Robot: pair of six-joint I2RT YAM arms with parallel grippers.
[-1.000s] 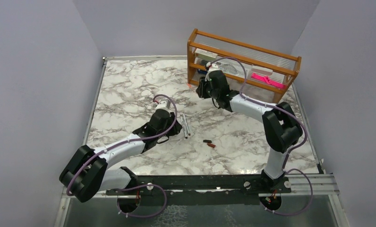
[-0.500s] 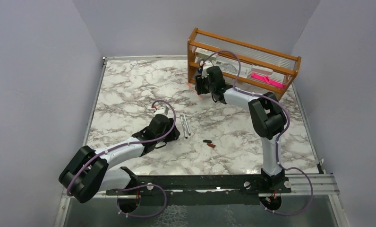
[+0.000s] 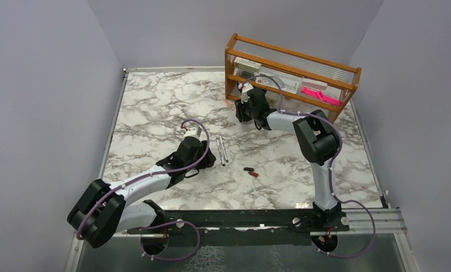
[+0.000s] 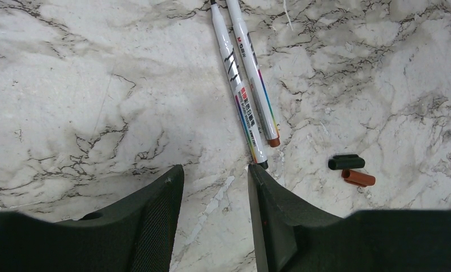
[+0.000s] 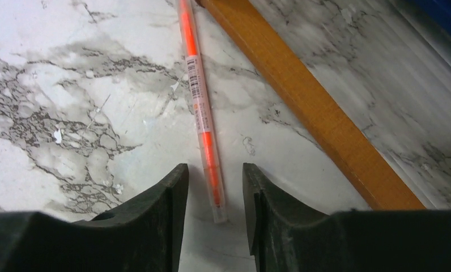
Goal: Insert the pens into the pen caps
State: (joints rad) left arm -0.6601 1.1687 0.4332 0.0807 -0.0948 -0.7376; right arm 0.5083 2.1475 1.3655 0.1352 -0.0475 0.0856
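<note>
We see right tool (image 5: 215,177) apart, straddling near end of orange pen (image 5: 203,122), frame centre; left tool (image 4: 215,177) apart below grey pens (image 4: 245,96); caps (image 4: 351,170) lower right. We judge pens light, stiff, slick: pinch mid-barrel.

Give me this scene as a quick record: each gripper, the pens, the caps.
grey pens: two, side by side, uncapped
orange pen: flat beside the wooden rack
caps: black cap and red cap close together, apart from pens
left gripper: open, empty, just short of the grey pens' tips
right gripper: open, straddling the orange pen's end
</note>
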